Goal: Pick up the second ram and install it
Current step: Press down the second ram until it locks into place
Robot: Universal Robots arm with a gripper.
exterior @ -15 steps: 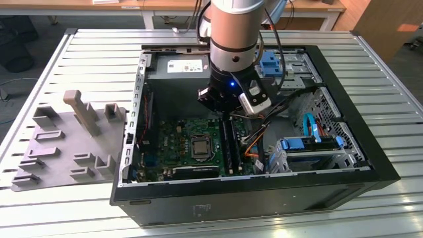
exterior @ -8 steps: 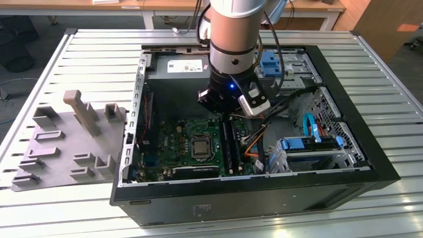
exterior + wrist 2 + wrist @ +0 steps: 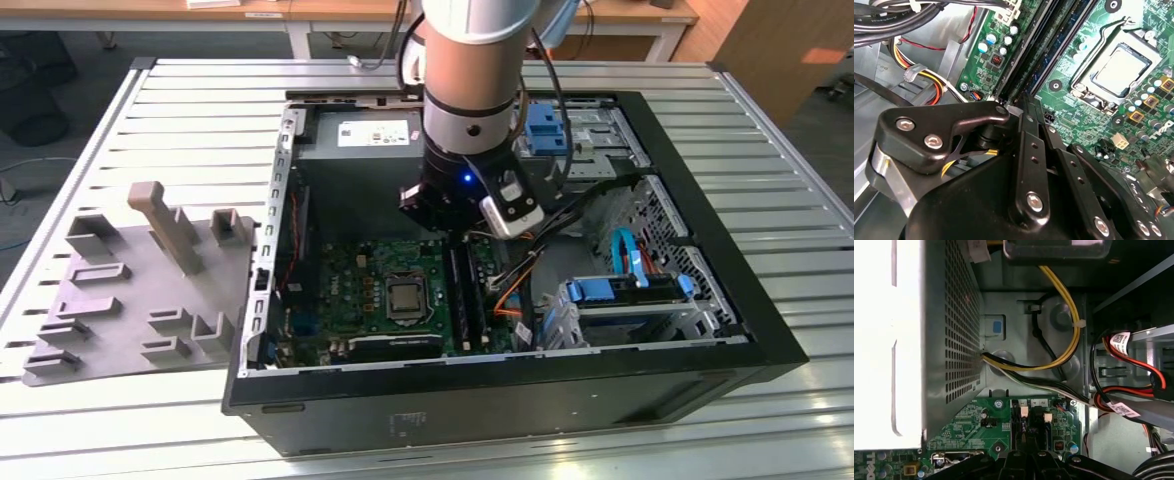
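Note:
My gripper (image 3: 458, 232) is low inside the open computer case, over the far end of the long black memory slots (image 3: 467, 300) on the green motherboard (image 3: 387, 270). In the second wrist view the black fingers (image 3: 1029, 145) lie close together with no gap, and the gripper (image 3: 1026, 100) is shut above the slots' far end. A thin dark green-blue stick, the second ram (image 3: 1056, 47), lies along one slot and runs away from the fingertips. Whether the tips touch it is hidden. In the first wrist view the gripper (image 3: 1024, 456) sits just before the slot latches (image 3: 1024, 411).
The processor socket (image 3: 1116, 67) lies beside the slots. Yellow, black and red cable bundles (image 3: 1064, 305) and the perforated power supply box (image 3: 954, 325) crowd the far end. Blue drive brackets (image 3: 627, 290) stand on the exterior view's right. A grey holder (image 3: 134, 280) lies outside the case.

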